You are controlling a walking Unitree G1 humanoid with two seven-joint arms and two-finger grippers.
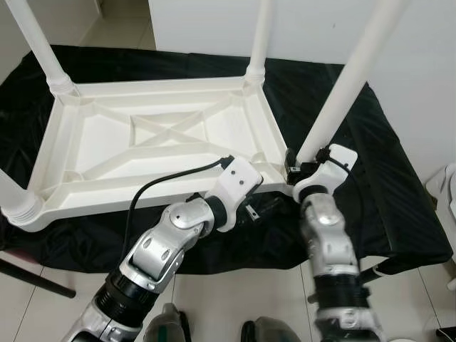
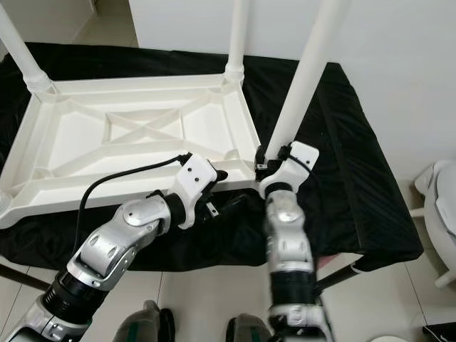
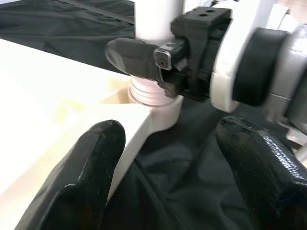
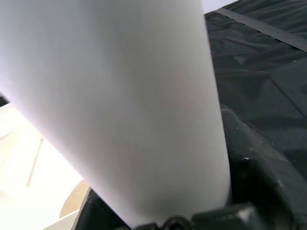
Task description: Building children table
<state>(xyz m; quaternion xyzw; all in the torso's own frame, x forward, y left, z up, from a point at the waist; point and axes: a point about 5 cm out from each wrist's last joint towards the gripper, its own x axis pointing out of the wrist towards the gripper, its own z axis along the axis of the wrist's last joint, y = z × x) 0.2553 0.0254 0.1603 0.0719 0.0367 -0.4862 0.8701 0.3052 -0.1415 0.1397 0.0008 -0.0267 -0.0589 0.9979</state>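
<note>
tabletop [image 1: 153, 139] upside down w/ 4 legs; right hand [image 1: 293, 169] clamped on near-right leg [image 1: 342, 92], left hand [image 3: 168, 158] apart.

A room in a home, pale glossy floor tiles [image 1: 235, 299] under a black sheet [image 1: 385, 192], plain white wall [image 1: 320, 28] behind the sheet, upturned white plastic child's table [image 1: 153, 142] lying on the sheet, legs up
</note>
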